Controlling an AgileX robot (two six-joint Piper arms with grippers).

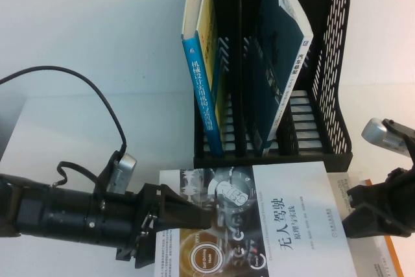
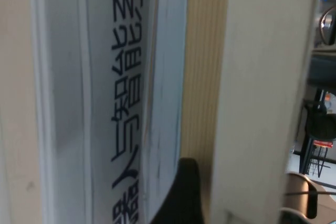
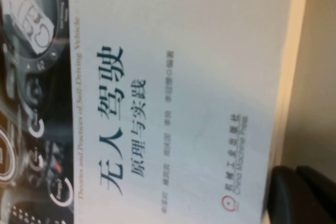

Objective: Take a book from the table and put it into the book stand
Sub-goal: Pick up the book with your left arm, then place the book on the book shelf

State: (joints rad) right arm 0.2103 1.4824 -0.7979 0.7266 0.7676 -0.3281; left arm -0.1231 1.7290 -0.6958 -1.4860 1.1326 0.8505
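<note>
Look at the near edge of the table (image 1: 97, 63). The book (image 1: 285, 225) lies flat there, right in front of the book stand (image 1: 334, 95), with its white cover and car picture facing up. Your left gripper (image 1: 185, 215) is at the book's left edge, and its fingers are spread wide with the edge between them. It is not squeezing the book. Your right gripper (image 1: 363, 215) is at the book's right edge. It is closed. The stand already has two other books (image 1: 207, 63) standing in it.
</note>
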